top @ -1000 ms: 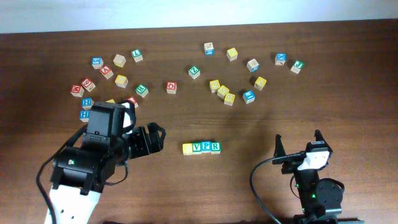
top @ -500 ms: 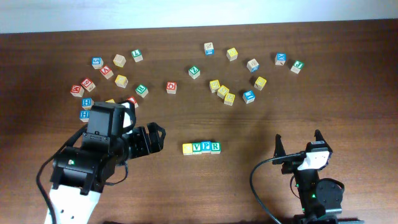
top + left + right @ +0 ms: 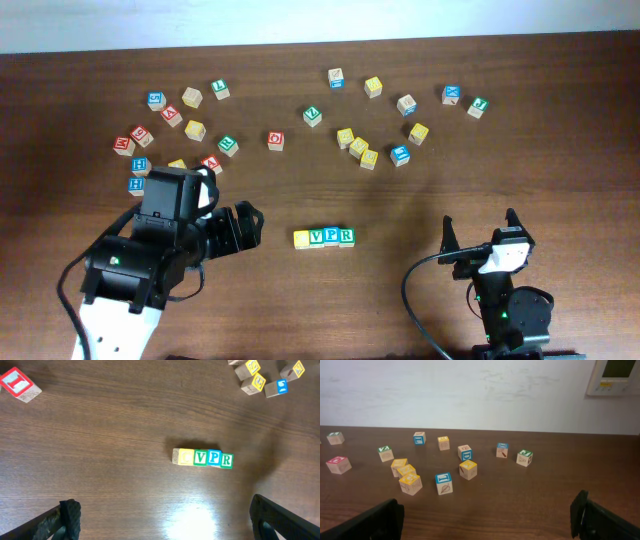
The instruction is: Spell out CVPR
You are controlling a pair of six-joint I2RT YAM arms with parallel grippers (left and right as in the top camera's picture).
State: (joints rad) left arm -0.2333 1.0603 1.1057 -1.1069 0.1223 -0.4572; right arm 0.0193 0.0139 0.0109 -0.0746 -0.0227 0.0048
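As you look down, CVPR sits in one touching row; your left gripper gapes empty near its C end, your right gripper gapes empty well beyond its R end.

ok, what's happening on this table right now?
Word looks done: the yellow C cube, green V cube, blue P cube and green R cube sit touching in one row. The left gripper hangs open just left of the row, the right gripper open farther off to its right; neither holds anything. The spare letter cubes lie scattered behind the row.
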